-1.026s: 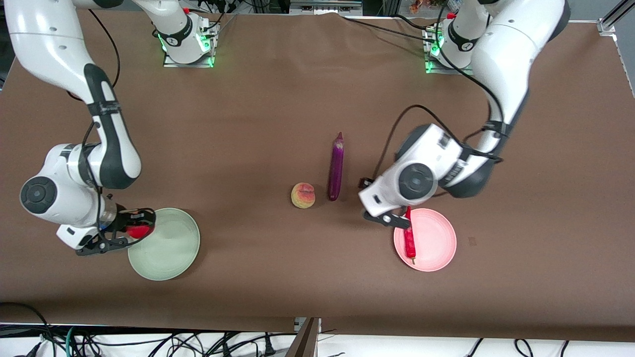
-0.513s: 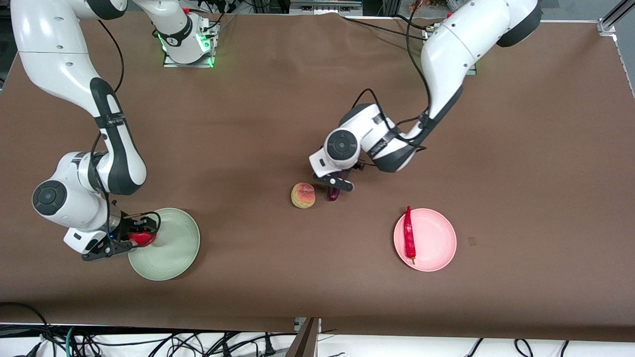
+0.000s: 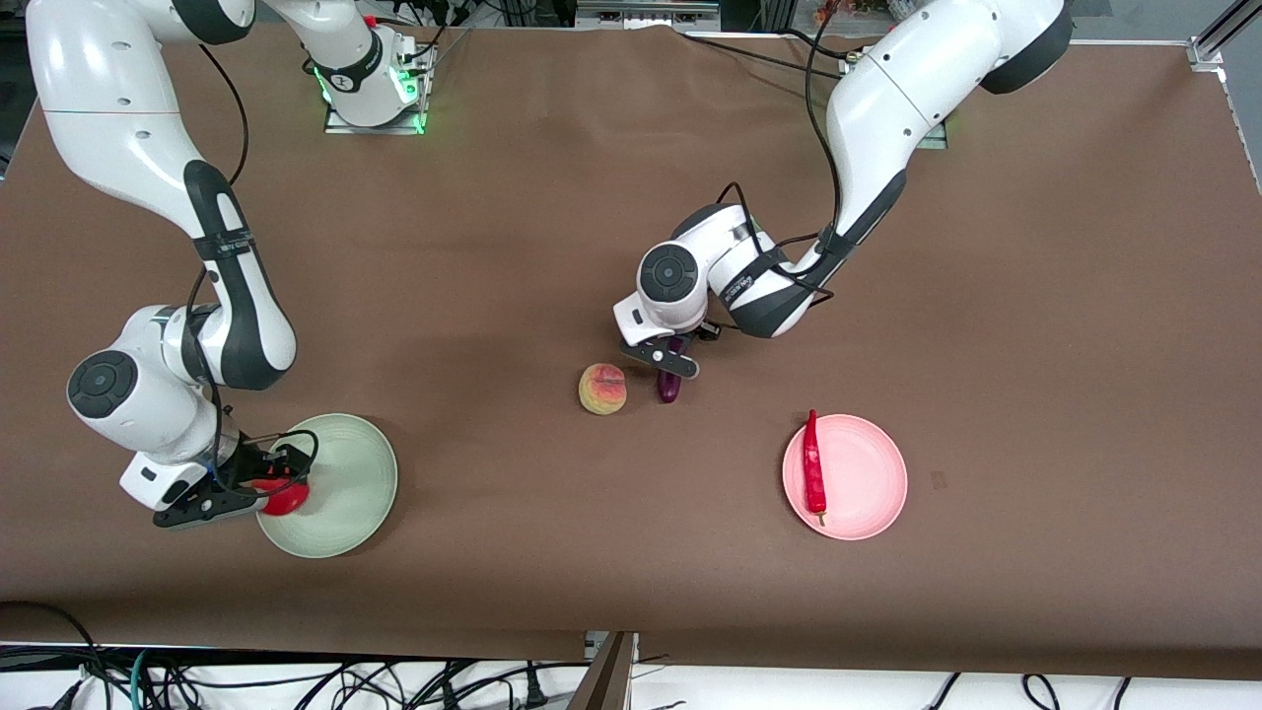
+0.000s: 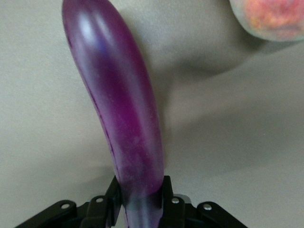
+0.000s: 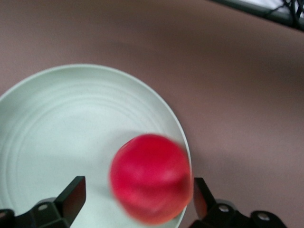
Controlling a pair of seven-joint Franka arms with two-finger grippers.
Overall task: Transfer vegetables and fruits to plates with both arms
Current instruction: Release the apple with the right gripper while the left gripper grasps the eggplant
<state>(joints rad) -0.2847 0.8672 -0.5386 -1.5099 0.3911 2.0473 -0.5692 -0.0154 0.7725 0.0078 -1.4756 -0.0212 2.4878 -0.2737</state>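
- The left tool (image 3: 668,362) is down at the eggplant (image 3: 669,385) near the middle of the table (image 3: 513,247); in the left wrist view its fingers (image 4: 113,195) press on either side of the purple body (image 4: 126,118), pinching it, though I cannot tell whether the eggplant has left the table.
- The right tool (image 3: 258,485) is over the rim of the green plate (image 3: 340,493) on the side toward the right arm's end of the table. Its fingers (image 5: 71,195) are spread, with a clear gap on at least one side of the red fruit (image 5: 151,184) that shows between them; the fruit looks released or dropping onto the plate (image 5: 71,123).
- The peach (image 3: 601,388) lies on the table just beside the eggplant, toward the right arm's end, untouched.
- The red chili pepper (image 3: 813,466) already lies on the pink plate (image 3: 868,483), which sits nearer to the front camera than the eggplant and toward the left arm's end.
- Judged from this: one vegetable is delivered, one fruit is at its plate, and the eggplant is gripped but not carried. The peach is left, so the task seems roughly half done.
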